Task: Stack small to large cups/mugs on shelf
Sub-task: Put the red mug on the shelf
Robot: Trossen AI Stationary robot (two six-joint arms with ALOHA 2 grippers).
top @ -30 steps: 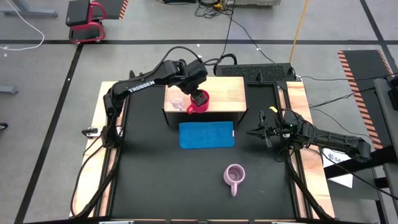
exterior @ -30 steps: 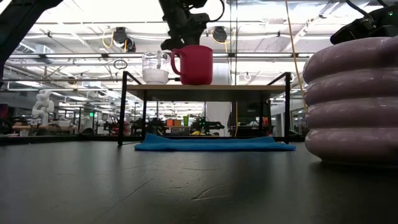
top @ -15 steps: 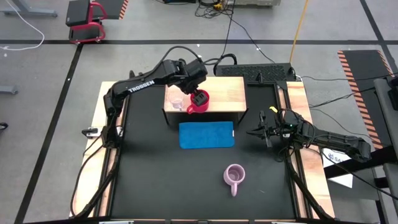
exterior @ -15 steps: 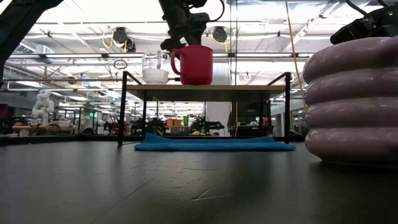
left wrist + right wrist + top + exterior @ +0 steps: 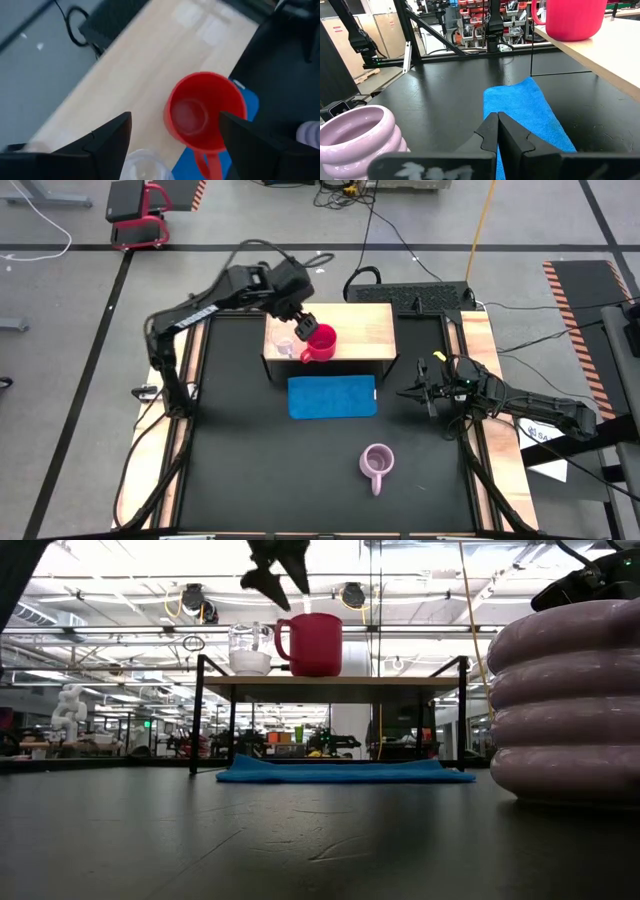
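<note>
Now red mug (image 5: 320, 341) released on shelf (image 5: 365, 330) beside glass cup (image 5: 284, 343), upper centre of frame; left pincer (image 5: 300, 326) lifted clear, jaws apart. Right pincer (image 5: 414, 392) parked mid-right, jaws together. Lilac mug (image 5: 376, 463) left on surface (image 5: 250, 460), lower centre, next to be fetched.

A flat blue mat (image 5: 332, 397) lies on the black table (image 5: 250, 470); a red-framed stool (image 5: 140, 210) stands beyond.

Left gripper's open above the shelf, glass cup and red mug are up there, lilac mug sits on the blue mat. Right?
Not quite: the lilac mug stands on the black table, apart from the blue mat, as the high view shows. The rest holds: left gripper open above the shelf, with glass cup and red mug on it.
</note>
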